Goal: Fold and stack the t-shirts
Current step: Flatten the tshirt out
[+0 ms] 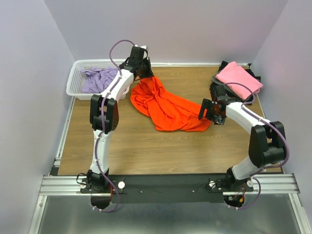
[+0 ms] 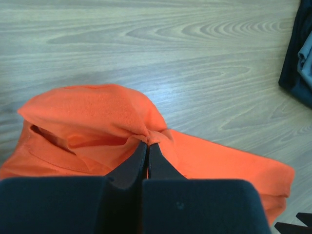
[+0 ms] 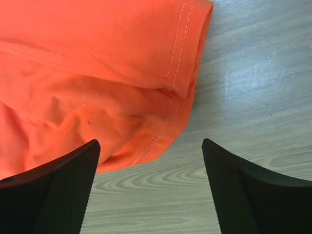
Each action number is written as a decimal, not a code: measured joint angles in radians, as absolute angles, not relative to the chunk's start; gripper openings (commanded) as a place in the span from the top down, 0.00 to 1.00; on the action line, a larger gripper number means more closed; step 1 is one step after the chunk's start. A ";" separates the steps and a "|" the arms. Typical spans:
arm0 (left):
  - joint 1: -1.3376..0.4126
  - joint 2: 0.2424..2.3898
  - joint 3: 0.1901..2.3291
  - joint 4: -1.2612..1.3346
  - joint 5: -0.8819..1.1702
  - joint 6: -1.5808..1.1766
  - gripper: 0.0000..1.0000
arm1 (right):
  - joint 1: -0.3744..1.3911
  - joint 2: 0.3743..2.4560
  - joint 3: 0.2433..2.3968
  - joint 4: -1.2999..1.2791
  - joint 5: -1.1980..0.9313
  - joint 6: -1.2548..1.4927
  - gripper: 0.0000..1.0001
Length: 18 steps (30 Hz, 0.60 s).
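A bright orange t-shirt [image 1: 165, 105] lies crumpled in the middle of the wooden table. My left gripper [image 1: 143, 74] is shut on a pinch of its cloth at the far left end; in the left wrist view the gripper [image 2: 147, 143] has the orange shirt [image 2: 97, 122] bunched between its fingertips. My right gripper [image 1: 204, 109] is open at the shirt's right end; in the right wrist view the gripper [image 3: 151, 148] hovers just off a hemmed edge of the orange shirt [image 3: 97, 73]. A folded pink t-shirt [image 1: 239, 78] lies on dark shirts [image 1: 253, 73] at the back right. A lavender t-shirt [image 1: 97, 79] lies in the basket.
A white lattice basket [image 1: 75, 83] stands at the back left corner. Walls close in the table on the left, back and right. Dark folded cloth [image 2: 300, 53] shows at the right edge of the left wrist view.
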State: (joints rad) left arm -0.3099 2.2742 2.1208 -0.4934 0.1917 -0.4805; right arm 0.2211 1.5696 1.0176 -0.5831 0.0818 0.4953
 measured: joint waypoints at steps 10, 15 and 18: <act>-0.311 2.274 2.088 -0.497 0.192 -0.471 1.00 | 0.181 1.622 1.048 -0.510 0.096 0.516 0.27; -0.311 2.274 2.075 -0.498 0.192 -0.464 1.00 | 0.146 1.673 1.060 -0.472 0.096 0.523 0.30; -0.310 2.274 2.073 -0.498 0.192 -0.460 1.00 | 0.142 1.705 1.063 -0.454 0.094 0.523 0.34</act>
